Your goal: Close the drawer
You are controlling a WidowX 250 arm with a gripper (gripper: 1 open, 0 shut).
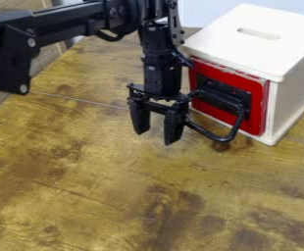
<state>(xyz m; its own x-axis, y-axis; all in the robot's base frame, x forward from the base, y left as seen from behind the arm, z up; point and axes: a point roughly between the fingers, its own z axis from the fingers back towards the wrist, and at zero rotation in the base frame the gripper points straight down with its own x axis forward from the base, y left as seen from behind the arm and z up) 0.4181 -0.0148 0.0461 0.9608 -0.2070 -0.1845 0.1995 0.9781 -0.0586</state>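
The drawer (230,94) has a red front, a black bracket and a large black loop handle (218,124). It sits in a small white box cabinet (266,47) at the upper right and looks nearly flush with the cabinet face. My gripper (156,122) hangs from the black arm just left of the handle, fingers pointing down, slightly above the table. Its jaws stand apart with nothing between them. The right finger (174,123) is close beside the handle loop; I cannot tell if it touches.
The wooden table (102,186) has a worn, stained top stretching to the front and left. The black arm (76,25) reaches in from the upper left. A slot (258,33) marks the cabinet top.
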